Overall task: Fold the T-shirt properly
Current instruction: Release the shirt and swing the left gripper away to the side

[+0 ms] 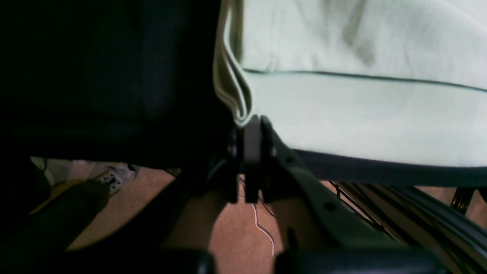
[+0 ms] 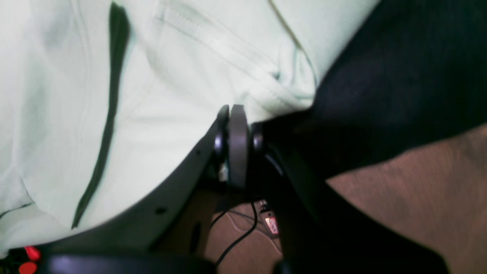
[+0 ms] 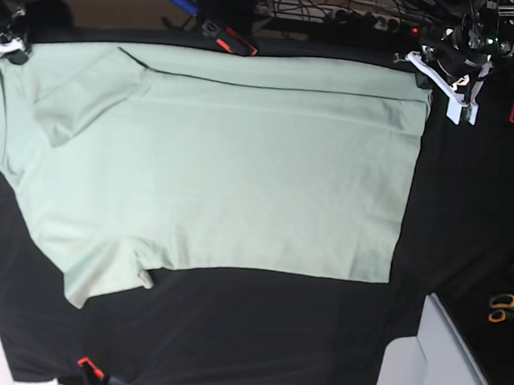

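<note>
Bench point(image 3: 468, 267) with black cover carries the T-shirt point(image 3: 214, 170), which lies spread wide on it with its far long edge already turned over, I think as the first fold. One sleeve point(image 3: 99, 273) sticks out at the near side. I keep both arms at the far edge, one at each end of this folded strip, probably so the cloth stays stretched and straight. The left gripper point(image 1: 251, 123) has its fingers pressed together on the layered corner of the T-shirt. The right gripper point(image 2: 234, 114) has its fingers pinching the bunched cloth at the other end.
</note>
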`<state>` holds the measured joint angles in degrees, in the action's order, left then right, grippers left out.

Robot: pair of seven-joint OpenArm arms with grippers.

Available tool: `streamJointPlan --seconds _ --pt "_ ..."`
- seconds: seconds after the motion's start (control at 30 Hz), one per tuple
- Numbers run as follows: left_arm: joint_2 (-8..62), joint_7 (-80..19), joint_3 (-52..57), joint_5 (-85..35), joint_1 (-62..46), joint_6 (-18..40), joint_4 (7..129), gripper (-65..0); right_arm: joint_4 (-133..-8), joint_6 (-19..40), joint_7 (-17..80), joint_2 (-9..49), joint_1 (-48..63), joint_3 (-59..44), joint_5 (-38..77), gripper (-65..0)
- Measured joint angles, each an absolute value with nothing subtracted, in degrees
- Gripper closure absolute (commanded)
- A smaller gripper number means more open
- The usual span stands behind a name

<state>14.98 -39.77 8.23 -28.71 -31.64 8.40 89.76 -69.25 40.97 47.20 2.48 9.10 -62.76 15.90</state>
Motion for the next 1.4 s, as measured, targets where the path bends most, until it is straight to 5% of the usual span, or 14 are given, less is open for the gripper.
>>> streamJointPlan --seconds 0.27,0.33,0.4,0.5,0.67,1.07,1.4 --pt "14.94 -39.77 8.23 -28.51 -31.62 8.16 89.76 -0.8 -71.85 40.53 48.42 1.08 9.26 -62.72 14.61 -0.4" --pt "14.94 -39.77 8.23 -28.49 -31.62 8.10 89.76 -8.9 -71.85 40.53 48.40 1.08 9.26 -62.72 14.61 -1.6" --pt "14.96 -39.81 8.27 -27.66 -31.66 7.51 89.80 -19.1 -71.85 40.56 48.42 1.08 9.28 -62.72 14.61 -7.7" --pt "15.14 -39.81 8.58 -27.31 -31.86 7.51 89.84 -30.9 -71.88 40.88 48.34 1.08 9.26 -62.89 15.20 -26.0" --pt "14.76 -39.86 11.88 -27.94 -31.90 7.57 89.86 -39.5 -72.49 41.60 47.72 1.10 9.67 -62.89 16.29 -47.3" --pt "15.22 -40.47 28.67 -27.22 -33.80 7.49 90.85 -40.1 -73.71 39.62 50.87 1.65 13.54 -70.96 11.81 -48.6" --pt "15.44 -40.29 32.97 -27.59 -34.46 7.53 98.35 -40.1 -83.44 39.79 50.24 2.68 12.88 -65.71 11.94 -49.0"
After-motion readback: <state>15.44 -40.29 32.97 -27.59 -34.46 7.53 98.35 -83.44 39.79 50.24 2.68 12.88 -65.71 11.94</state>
